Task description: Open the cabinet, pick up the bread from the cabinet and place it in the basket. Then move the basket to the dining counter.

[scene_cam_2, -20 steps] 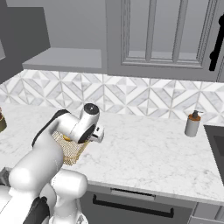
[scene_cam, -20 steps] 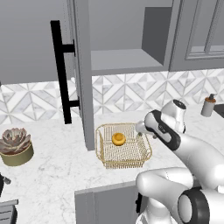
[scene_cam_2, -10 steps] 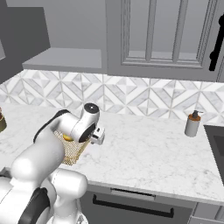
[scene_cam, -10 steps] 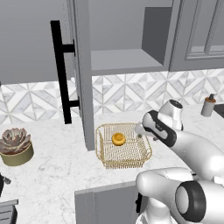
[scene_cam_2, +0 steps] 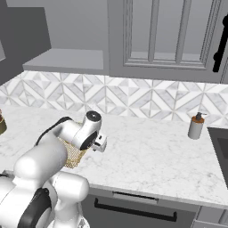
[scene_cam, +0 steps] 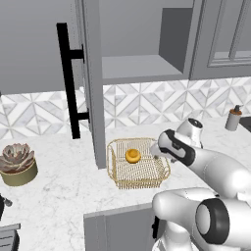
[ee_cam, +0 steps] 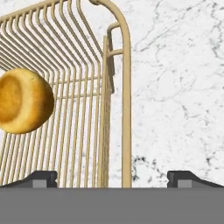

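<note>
The wide-open, empty gripper (ee_cam: 111, 177) sits over the basket (ee_cam: 127, 109) rim, one fingertip on each side, bread (ee_cam: 24, 100) inside

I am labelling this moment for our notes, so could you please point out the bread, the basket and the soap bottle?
bread (scene_cam: 133, 156): left base view, top of the bun.
basket (scene_cam: 116, 170): left base view, left wire wall.
soap bottle (scene_cam_2: 195, 128): right base view, middle of its body.
</note>
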